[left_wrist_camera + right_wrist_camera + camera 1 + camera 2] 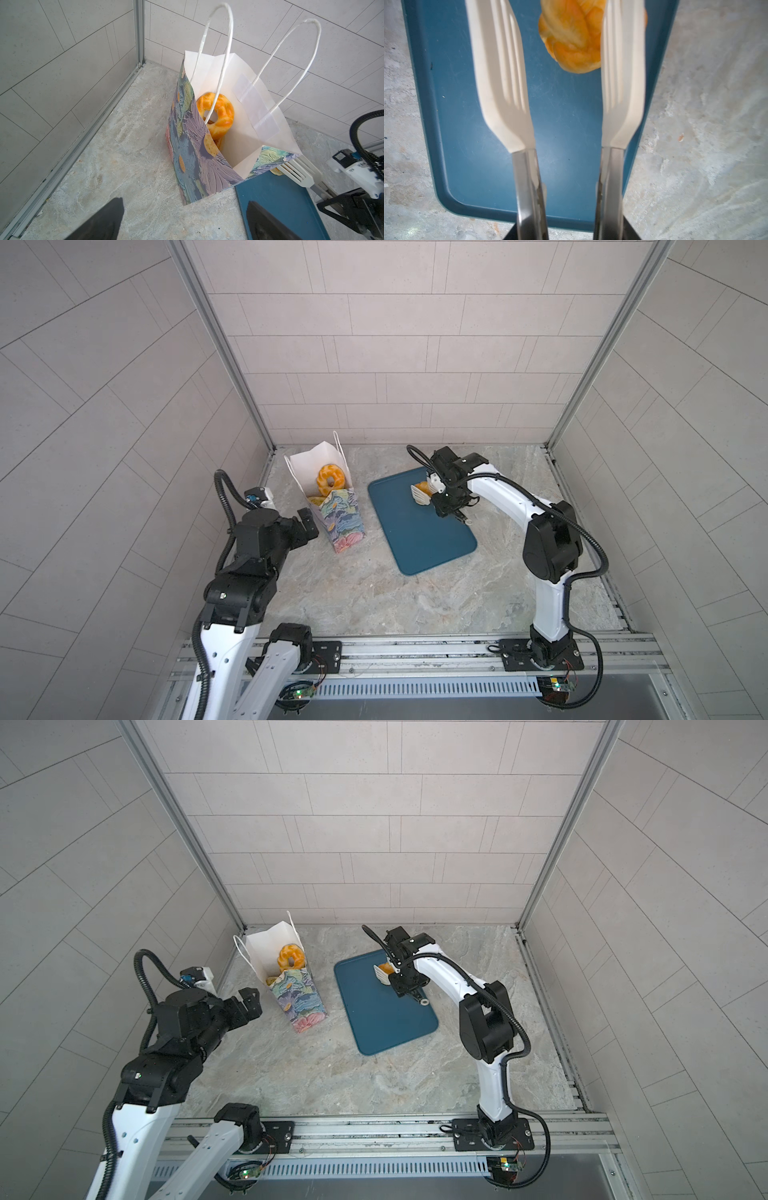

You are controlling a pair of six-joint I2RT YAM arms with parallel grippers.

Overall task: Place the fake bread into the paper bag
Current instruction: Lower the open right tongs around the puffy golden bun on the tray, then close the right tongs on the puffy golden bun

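On the grey marbled bench [374, 597], toward the back left corner: the paper bag [338, 522] [301, 1000] [197, 158], upright, with the mouth open. Inside it, leaning on the white back wall, a ring pastry [322, 479] [284, 957] [225, 112] of the fake bread. Lower in the bag, half hidden behind the painted front wall in both top views, one more yellow piece [316, 501] [272, 981].

To the right of the bag, near it but apart, a flat dark teal tray [419, 543] [386, 1023] [276, 199] [477, 166]. Over the far end of this tray, the white tongs [419, 494] [381, 974] [299, 172] [502, 83], with the two slotted blades standing apart. Between the blades, a golden pastry [423, 487] [385, 968] [575, 41], close against one blade in the right wrist view. Blurred there, so not possible to tell if lying on the tray or already lifted.

At the right gripper [448, 506]: fingers pressed on the metal handles of the tongs, holding them only partly squeezed.

At the left gripper [308, 524] [251, 1002]: fingers [104, 220] spread wide, with nothing between them. High over the bench, clear of the bag toward its front left, and not gripping it
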